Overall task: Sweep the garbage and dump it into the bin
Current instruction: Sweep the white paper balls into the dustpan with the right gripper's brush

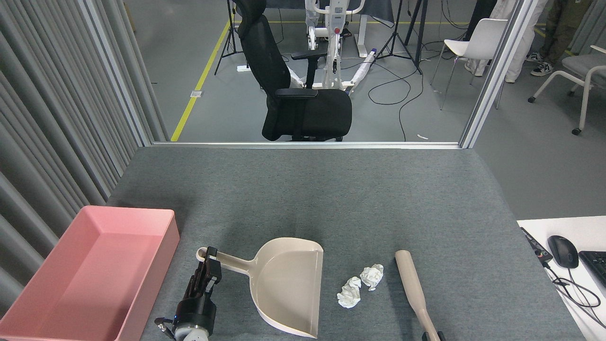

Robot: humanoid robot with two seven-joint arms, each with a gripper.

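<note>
The garbage is two crumpled white paper wads (349, 292) (372, 276) lying on the grey table, just right of the beige dustpan (289, 284). The pan's open mouth faces them. My left gripper (209, 259) is shut on the end of the dustpan handle. A beige brush (413, 284) lies angled just right of the wads, its handle running down into my right gripper (430, 336), which barely shows at the bottom edge. The pink bin (173, 227) stands at the near left corner with nothing in it.
The grey felt table (331, 189) ends at a metal rail at the back, with a black office chair (303, 104) beyond it. A white desk at the right holds a mouse (563, 251), a keyboard (597, 266) and cables. Grey curtain panels run along the left.
</note>
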